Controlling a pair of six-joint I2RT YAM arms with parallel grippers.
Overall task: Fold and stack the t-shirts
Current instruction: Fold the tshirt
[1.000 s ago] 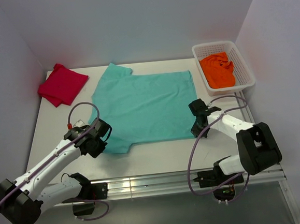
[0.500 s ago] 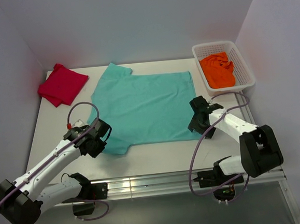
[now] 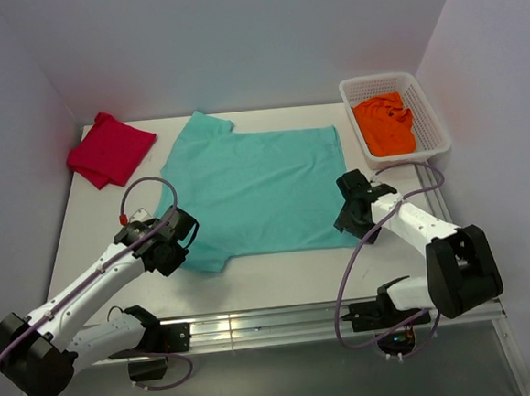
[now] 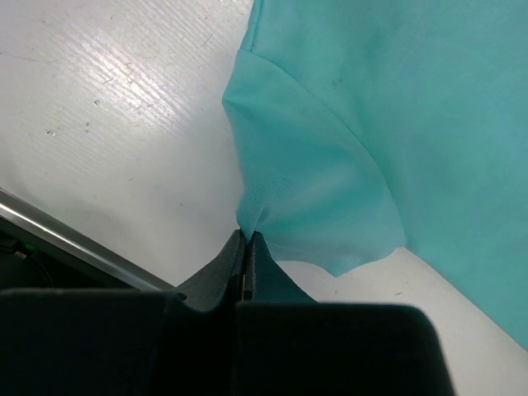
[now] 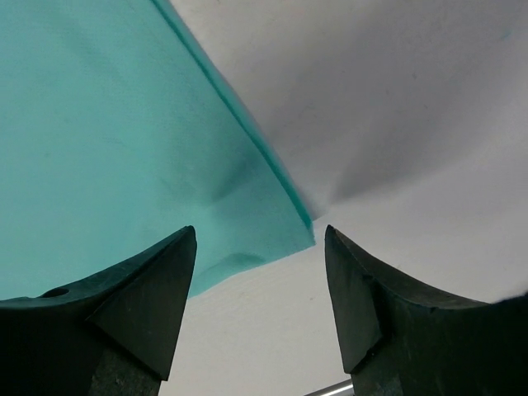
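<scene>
Top external: crimson t-shirt (image 3: 110, 148) folded far left, teal t-shirt (image 3: 255, 190) flat, orange t-shirt (image 3: 385, 124) in basket (image 3: 375, 78), 1 of 3 done. My left pincer (image 4: 248, 239) clamps teal t-shirt sleeve, right pincer (image 5: 261, 235) gapes.

**Top external:** fixed, high above and behind the arm bases (image 3: 147, 336), tilted down and forward. Far range; takes in the whole worktop (image 3: 280, 275).

**Left wrist:** carried on the left gripper (image 4: 249, 239), sighting along its jaws down onto the worktop. Close range; covers one sleeve of the teal-green t-shirt (image 4: 396, 124) and the rail (image 4: 49, 227) at the worktop's near edge.

**Right wrist:** carried on the right gripper (image 5: 260, 239), sighting down between its jaws. Very close; covers a hem corner of the same shirt.

**Shared:** the teal-green t-shirt appears in all three views. The two wrist views cover its opposite near corners.
</scene>
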